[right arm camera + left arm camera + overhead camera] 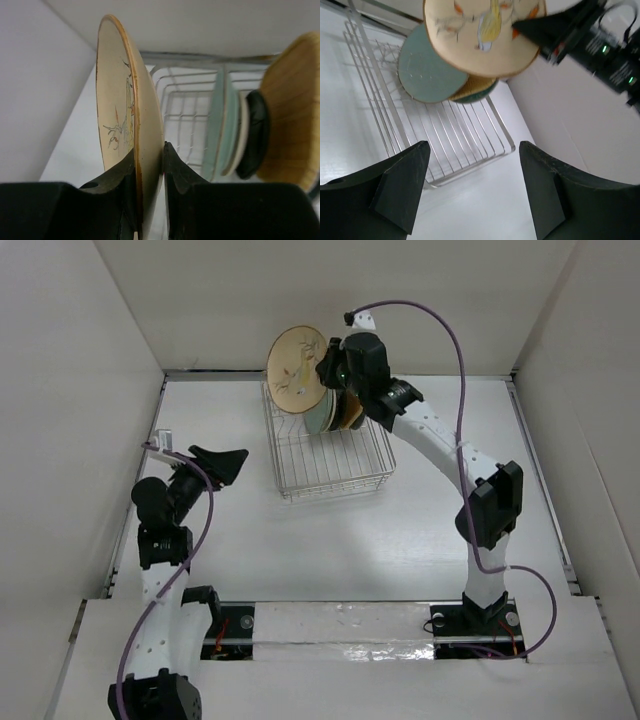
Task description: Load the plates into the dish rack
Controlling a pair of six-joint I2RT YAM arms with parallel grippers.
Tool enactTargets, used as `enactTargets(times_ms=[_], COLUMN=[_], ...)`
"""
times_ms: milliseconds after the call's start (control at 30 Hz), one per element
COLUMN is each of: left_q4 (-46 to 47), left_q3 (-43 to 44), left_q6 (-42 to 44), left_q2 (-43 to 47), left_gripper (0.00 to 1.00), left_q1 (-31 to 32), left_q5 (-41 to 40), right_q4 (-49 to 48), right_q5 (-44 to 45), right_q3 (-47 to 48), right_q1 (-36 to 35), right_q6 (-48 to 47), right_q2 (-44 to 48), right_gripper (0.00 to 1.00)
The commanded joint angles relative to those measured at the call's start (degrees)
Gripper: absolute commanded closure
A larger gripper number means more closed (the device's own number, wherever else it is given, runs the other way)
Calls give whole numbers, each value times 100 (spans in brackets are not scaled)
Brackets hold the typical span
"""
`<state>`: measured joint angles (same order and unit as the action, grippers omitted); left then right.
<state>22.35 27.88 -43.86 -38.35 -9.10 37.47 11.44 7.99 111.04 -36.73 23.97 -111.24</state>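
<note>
My right gripper (325, 365) is shut on the rim of the tan floral plate (297, 369), holding it on edge above the far left of the dish rack (345, 472). In the right wrist view the tan floral plate (131, 117) is clamped between the fingers (176, 170). Standing in the rack behind it are the pale green plate (223, 125), the small black plate (255, 134) and the orange-tan plate (289, 110). The left wrist view shows the tan plate (480, 35) over the pale green plate (427, 65) and rack (465, 140). My left gripper (222, 462) is open and empty, left of the rack.
White walls enclose the table on three sides. The right arm (440, 440) stretches over the table's right half toward the rack. The front half of the rack holds no plates. A strip with the arm bases (340, 625) lies along the near edge.
</note>
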Motion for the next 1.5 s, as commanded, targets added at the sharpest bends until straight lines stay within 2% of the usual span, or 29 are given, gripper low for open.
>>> enactTargets(times_ms=[0, 100, 200, 233, 367, 500, 967, 1467], left_q4=[-433, -459, -889, -1256, -1970, -2217, -2226, -2226], left_q3=[-1, 68, 409, 507, 833, 807, 851, 816], left_q6=[624, 703, 1150, 1482, 2098, 2346, 2364, 2329], left_q2=[108, 65, 64, 99, 424, 828, 873, 855], left_gripper=[33, 41, 50, 51, 59, 60, 58, 57], left_q1=[426, 777, 1287, 1662, 2419, 2747, 2747, 2747], left_q5=[-56, 137, -46, -334, -1223, -1734, -1752, -1761], right_q4=[251, 989, 1588, 1676, 1879, 1739, 1598, 1651], right_q5=[1362, 1784, 1917, 2056, 2391, 2409, 2216, 3383], right_q3=[1198, 2164, 3009, 3133, 3310, 3081, 2879, 3397], right_q1=[-80, -141, -141, -194, -194, -194, -194, -730], right_q6=[-708, -955, -1060, -1148, -1210, -1105, -832, -1280], right_q2=[-81, -599, -1118, -1206, -1470, -1462, -1945, -2630], right_gripper=[100, 100, 100, 100, 100, 100, 100, 100])
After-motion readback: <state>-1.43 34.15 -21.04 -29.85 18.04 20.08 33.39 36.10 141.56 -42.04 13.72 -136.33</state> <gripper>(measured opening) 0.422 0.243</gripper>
